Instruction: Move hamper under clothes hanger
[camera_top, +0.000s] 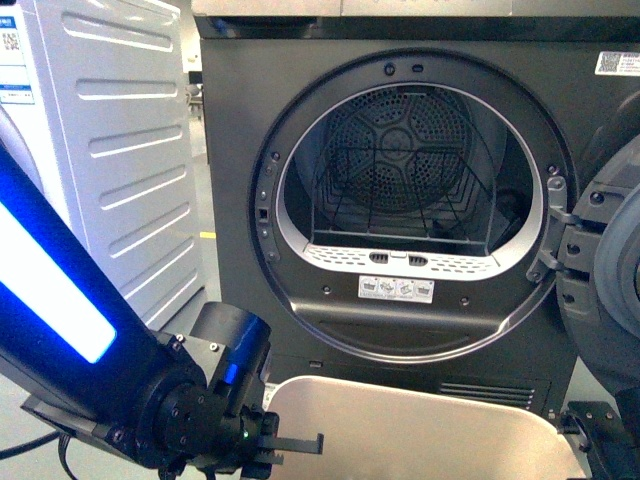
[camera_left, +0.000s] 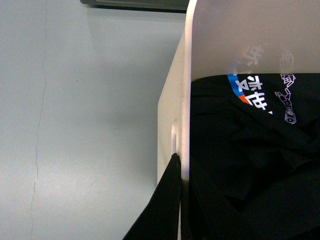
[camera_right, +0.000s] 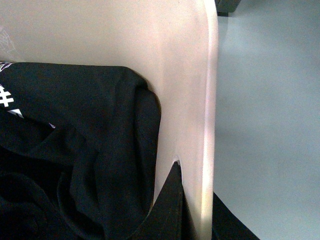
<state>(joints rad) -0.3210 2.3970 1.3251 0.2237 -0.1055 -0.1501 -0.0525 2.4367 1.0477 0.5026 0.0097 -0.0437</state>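
The beige hamper (camera_top: 420, 425) sits low in the front view, just before the dark grey dryer. My left gripper (camera_left: 181, 200) is shut on the hamper's rim (camera_left: 186, 75), one finger (camera_left: 160, 210) outside the wall and one inside. My right gripper (camera_right: 192, 205) is shut on the opposite rim (camera_right: 210, 100), one finger (camera_right: 170, 210) inside the wall. Black clothes with white and blue print (camera_left: 260, 150) lie inside the hamper, also seen in the right wrist view (camera_right: 75, 160). The clothes hanger is out of view.
The dark grey dryer (camera_top: 240, 150) stands directly ahead with its round drum (camera_top: 405, 160) open and its door (camera_top: 610, 280) swung to the right. A white appliance (camera_top: 110, 150) stands to the left. Pale grey floor (camera_left: 75, 125) lies on both outer sides of the hamper.
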